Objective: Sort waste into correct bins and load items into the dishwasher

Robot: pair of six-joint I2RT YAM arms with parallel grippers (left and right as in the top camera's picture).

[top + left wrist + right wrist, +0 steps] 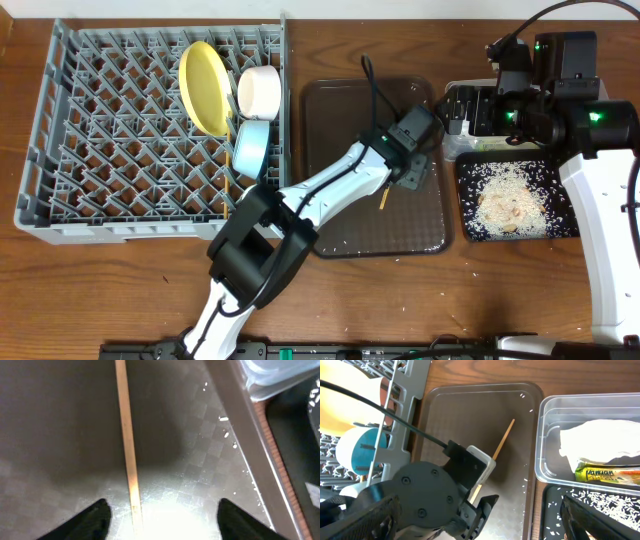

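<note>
One wooden chopstick (pixel 128 455) lies on the flat brown serving tray (pixel 340 110). It also shows in the overhead view (pixel 383 200) and the right wrist view (pixel 503 442). My left gripper (pixel 162 521) is open just above the tray, with the chopstick between its fingers, nearer the left one; it also shows from overhead (pixel 412 172). My right gripper (pixel 462 108) is open and empty above the clear tub (pixel 542 435), which holds a crumpled napkin (pixel 600 442) and a wrapper (pixel 607 474). The black tray (pixel 562 225) holds rice and crumbs (pixel 505 200). The cup is out of view.
The grey dish rack (pixel 60 130) stands at the left with the yellow plate (pixel 203 85), the white bowl (pixel 259 90) and the light-blue bowl (pixel 250 148) upright along its right side. Loose rice grains lie on the brown tray (pixel 225 427).
</note>
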